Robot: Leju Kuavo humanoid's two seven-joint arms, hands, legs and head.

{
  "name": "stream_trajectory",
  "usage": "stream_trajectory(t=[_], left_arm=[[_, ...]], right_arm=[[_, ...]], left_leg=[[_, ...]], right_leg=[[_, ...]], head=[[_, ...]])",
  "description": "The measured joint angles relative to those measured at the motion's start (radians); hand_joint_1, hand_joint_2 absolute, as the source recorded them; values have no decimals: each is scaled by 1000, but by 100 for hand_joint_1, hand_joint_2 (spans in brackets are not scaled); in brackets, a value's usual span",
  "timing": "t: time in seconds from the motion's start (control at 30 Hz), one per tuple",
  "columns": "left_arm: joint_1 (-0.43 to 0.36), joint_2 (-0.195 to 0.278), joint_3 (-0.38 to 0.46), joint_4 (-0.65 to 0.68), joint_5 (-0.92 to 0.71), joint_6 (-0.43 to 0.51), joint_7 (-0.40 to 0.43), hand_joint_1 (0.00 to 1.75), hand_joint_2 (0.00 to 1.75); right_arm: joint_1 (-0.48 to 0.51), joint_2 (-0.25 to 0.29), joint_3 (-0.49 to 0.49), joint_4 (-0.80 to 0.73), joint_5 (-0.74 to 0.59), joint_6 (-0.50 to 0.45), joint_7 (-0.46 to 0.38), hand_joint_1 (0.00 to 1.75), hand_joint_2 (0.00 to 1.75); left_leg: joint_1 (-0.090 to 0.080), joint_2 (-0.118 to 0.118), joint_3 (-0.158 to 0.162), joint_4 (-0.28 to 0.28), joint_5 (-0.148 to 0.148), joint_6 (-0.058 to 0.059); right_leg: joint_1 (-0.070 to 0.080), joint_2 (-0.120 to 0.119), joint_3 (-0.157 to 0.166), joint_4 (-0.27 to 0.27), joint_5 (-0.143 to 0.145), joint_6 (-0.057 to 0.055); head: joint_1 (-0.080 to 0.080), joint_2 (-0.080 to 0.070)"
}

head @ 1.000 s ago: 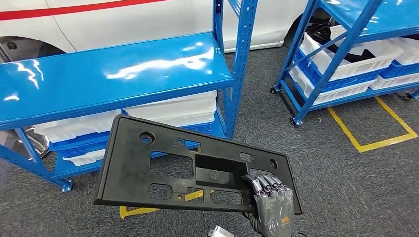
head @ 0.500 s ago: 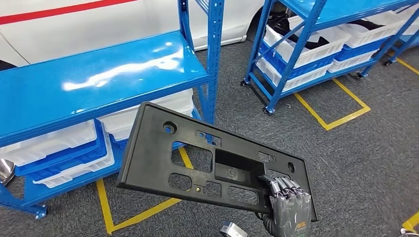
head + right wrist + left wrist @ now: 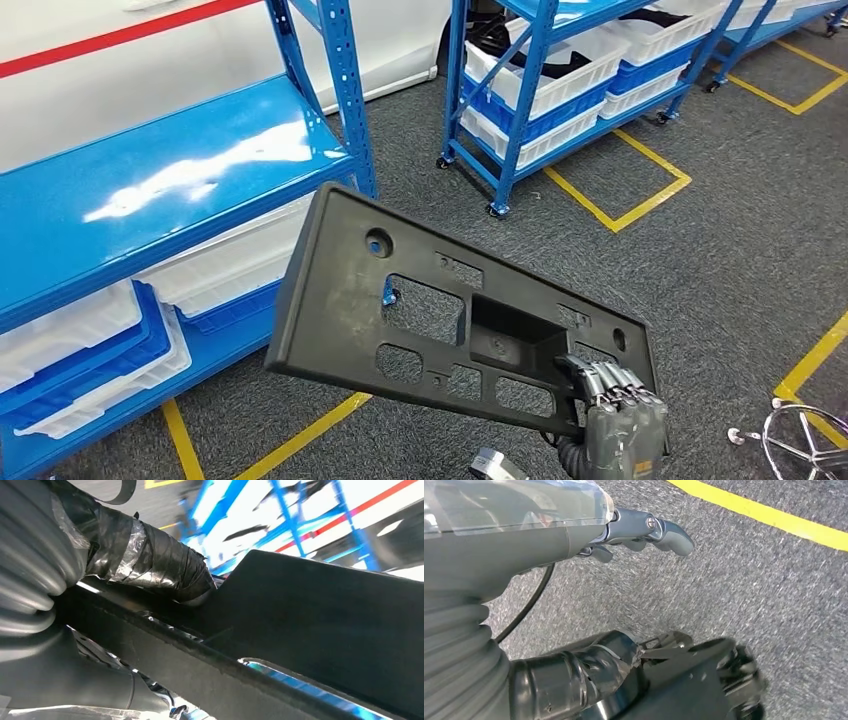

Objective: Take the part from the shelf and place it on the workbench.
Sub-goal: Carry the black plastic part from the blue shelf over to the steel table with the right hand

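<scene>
Half done, by the look of it. Black part [image 3: 440,310] off the blue shelf [image 3: 150,190] and in the air, gripped at its lower right corner by the right hand [image 3: 610,400], fingers [image 3: 600,378] curled over the near edge. Tilted, far left corner highest, with grey carpet and a yellow floor line [image 3: 300,440] showing beneath and through the cut-outs. Seen from the right wrist as a dark slab [image 3: 320,630] running across just past the taped fingers.

Left hand [image 3: 644,530] hanging low over the carpet, holding nothing, fingers loosely bent rather than clenched.

Still to come: carrying and setting down. No counter to be seen yet, only more blue racks with white bins [image 3: 560,70] across the aisle and a chrome star base [image 3: 810,440] at the right edge. Probably a turn or some walking needed before any placing.

One-corner hold on a long, flat piece: likely to swing or sag, so worth keeping level until supported.
</scene>
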Motion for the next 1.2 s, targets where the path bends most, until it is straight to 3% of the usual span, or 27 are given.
stream_trajectory(t=[0.07,0.13,0.2,0.23,0.3,0.37,0.43,0.47,0.53,0.6,0.67,0.73,0.8,0.87,0.93,0.97,1.0,1.03,1.1,1.17,1.2], left_arm=[[1,0,8,0,-1,1,1,0,175],[1,0,15,0,-4,1,1,0,175],[0,0,18,0,-7,1,1,0,175],[-2,0,19,0,-8,1,1,0,175],[-3,-1,23,0,-9,1,-2,0,175],[-2,-2,27,0,-10,1,-4,0,175],[0,-2,32,0,-10,1,-5,0,175],[1,-1,34,0,-10,1,-5,0,175],[-1,-1,36,0,-11,1,-5,0,175],[-2,-2,38,0,-12,1,-5,0,175],[-3,-2,41,0,-13,1,-5,0,175],[-5,-2,42,0,-14,1,-5,0,175],[-6,-3,43,0,-16,1,-5,0,175],[-5,-3,45,0,-18,1,-6,0,175],[-2,-3,47,0,-18,1,-5,0,175],[0,-3,48,0,-18,1,-5,0,175],[1,-3,49,0,-18,1,-4,0,175],[1,-3,50,0,-18,1,-4,0,175],[1,-3,52,0,-18,1,-5,0,175],[-1,-3,54,0,-18,1,-5,0,175],[-2,-3,55,0,-18,1,-5,0,175]], right_arm=[[16,27,-48,-20,-27,0,-36,175,175],[28,52,-84,-38,-46,0,-61,175,175],[40,69,-111,-52,-56,0,-75,175,175],[47,76,-123,-57,-59,0,-80,175,175],[54,86,-144,-65,-65,0,-88,175,175],[55,93,-157,-70,-70,0,-93,175,175],[56,98,-168,-72,-75,0,-98,175,175],[58,101,-175,-72,-79,0,-102,175,175],[62,107,-190,-74,-89,0,-109,175,175],[64,114,-202,-81,-101,0,-117,175,175],[66,121,-210,-88,-107,0,-123,175,175],[69,127,-218,-93,-109,0,-125,175,175],[73,132,-223,-97,-110,-1,-125,175,175],[73,138,-226,-100,-110,-2,-126,175,175],[74,142,-227,-100,-110,-2,-126,175,175],[74,143,-228,-100,-110,-2,-126,175,175],[75,143,-229,-100,-110,-2,-126,175,175],[76,143,-229,-100,-110,-2,-126,175,175],[75,144,-232,-100,-110,-2,-126,175,175],[76,145,-233,-101,-110,-2,-126,175,175],[76,145,-234,-101,-110,-2,-126,175,175]], left_leg=[[4,-44,55,-132,66,3],[7,-82,86,-206,85,5],[4,-72,90,-214,84,13],[4,-60,92,-219,87,20],[5,-36,96,-230,95,34],[2,-9,98,-235,97,41],[0,19,98,-235,95,43],[-1,33,98,-235,93,43],[-1,56,102,-235,89,40],[-4,75,108,-234,83,33],[-7,93,114,-234,78,24],[-7,109,119,-234,72,14],[-5,81,113,-204,46,5],[-2,28,68,-100,-12,0],[-1,7,3,27,-60,-2],[0,5,-14,55,-58,-4],[2,3,-13,42,-33,-5],[4,-3,6,-9,5,-6],[11,-41,57,-140,68,-6],[12,-71,80,-197,80,-1],[9,-70,81,-200,78,4]], right_leg=[[0,26,-4,9,-4,5],[-1,48,-14,18,-5,15],[-4,70,-22,18,0,29],[-6,68,-24,19,0,34],[-3,22,-39,51,-22,42],[-4,-35,-86,149,-79,48],[-10,-48,-136,252,-120,54],[-12,-50,-142,267,-117,56],[-13,-62,-99,190,-65,54],[-2,-110,-29,62,-20,44],[10,-137,-3,7,-14,32],[10,-113,-3,2,-10,22],[3,-91,2,-8,-4,10],[-1,-69,4,-11,-1,1],[-1,-42,3,-8,-2,-2],[-1,-27,2,-5,-2,-2],[-2,-12,2,-1,-4,-1],[-3,3,2,4,-6,1],[-4,29,-2,19,-14,10],[-5,48,-13,30,-17,22],[-6,58,-17,31,-15,29]], head=[[0,0],[0,0],[0,0],[1,0],[1,0],[2,0],[2,0],[2,0],[2,0],[2,0],[2,0],[2,0],[2,0],[1,0],[0,0],[0,0],[0,0],[0,0],[0,0],[1,0],[1,0]])
